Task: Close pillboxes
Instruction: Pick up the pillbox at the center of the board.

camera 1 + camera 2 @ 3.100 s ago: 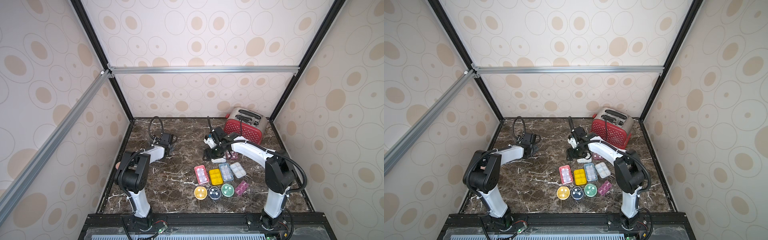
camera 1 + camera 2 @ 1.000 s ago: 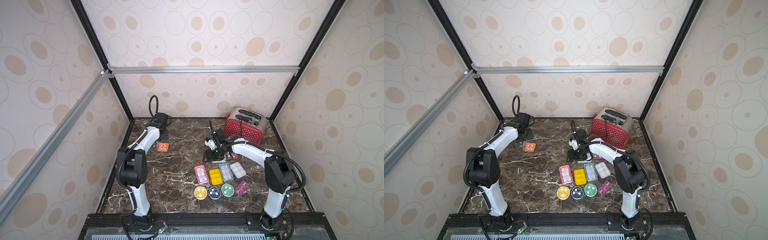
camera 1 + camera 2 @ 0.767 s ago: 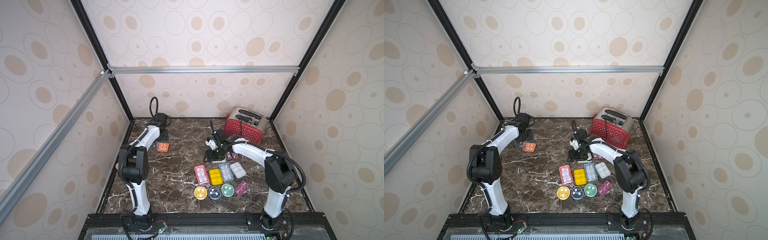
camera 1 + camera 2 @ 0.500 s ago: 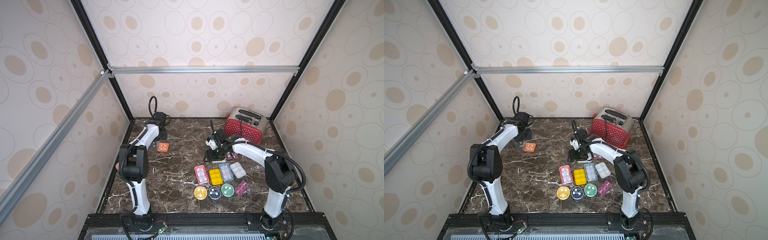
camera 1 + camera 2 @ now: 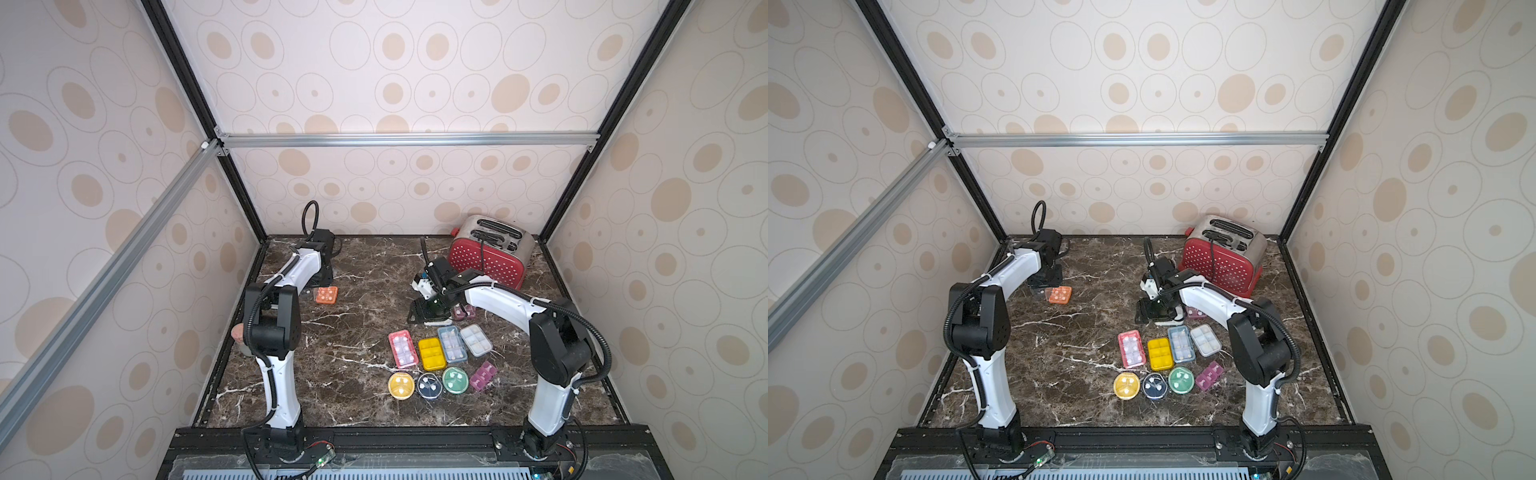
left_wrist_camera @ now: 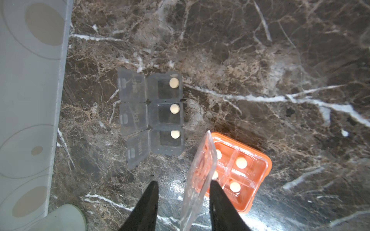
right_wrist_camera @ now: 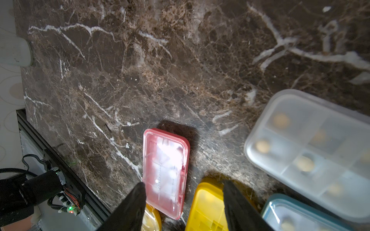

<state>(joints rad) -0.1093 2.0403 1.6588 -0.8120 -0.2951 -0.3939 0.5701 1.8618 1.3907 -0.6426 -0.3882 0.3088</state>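
An orange pillbox (image 6: pixel 243 172) (image 5: pixel 326 295) lies near the back left of the table, its clear lid (image 6: pixel 202 170) standing up on edge. My left gripper (image 6: pixel 183 186) is open and straddles that lid; one fingertip (image 6: pixel 215 186) is right against it, the other stands clear. Beside it lies a clear three-cell pillbox (image 6: pixel 165 114) with all its lids flapped open. My right gripper (image 7: pixel 183 192) (image 5: pixel 430 309) hovers open with nothing in it, above the red pillbox (image 7: pixel 166 170) and the yellow pillbox (image 7: pixel 208 208). Several more pillboxes (image 5: pixel 451 344) lie grouped at the front right.
A red toaster (image 5: pixel 490 253) stands at the back right, close behind my right arm. A small purple pillbox (image 5: pixel 463 311) lies under that arm. A cork-stoppered jar (image 5: pixel 239 334) sits at the left edge. The left wall (image 6: pixel 30 100) is near the clear pillbox.
My left arm has swung back toward the rear left corner, uncovering the orange pillbox, and is still moving slowly there. The right arm has barely moved.
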